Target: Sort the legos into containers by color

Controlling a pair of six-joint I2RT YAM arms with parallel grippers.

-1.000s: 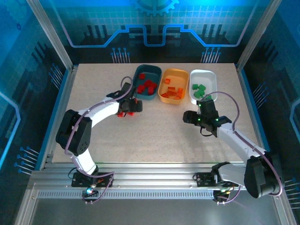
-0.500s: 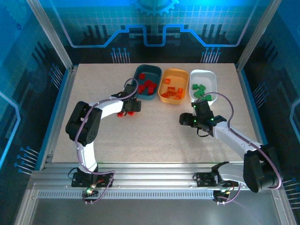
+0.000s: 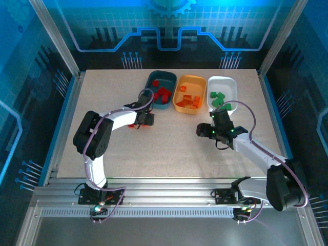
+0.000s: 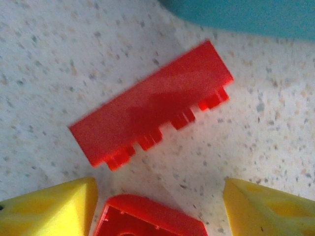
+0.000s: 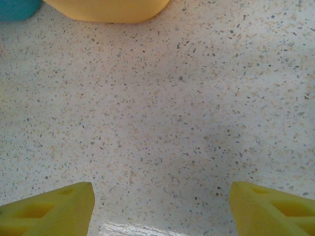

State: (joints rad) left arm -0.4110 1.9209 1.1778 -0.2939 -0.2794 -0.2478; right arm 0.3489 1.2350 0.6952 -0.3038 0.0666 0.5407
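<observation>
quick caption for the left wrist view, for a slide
Left tool open around one red lego; a long red lego lies on its side beyond, beside the teal tray

At the table's [image 3: 169, 154] far edge we see three trays [image 3: 190, 77] side by side, bricks [image 3: 163, 94] in each; two bricks [image 3: 134, 124] lie just before the leftmost tray [image 3: 162, 73].

Three in total: teal tray [image 3: 166, 77], orange tray [image 3: 190, 81], white tray [image 3: 223, 83]. Loose, two: long red brick [image 4: 152, 110], cropped red brick [image 4: 147, 216]. Tray contents: too small to count.
</observation>
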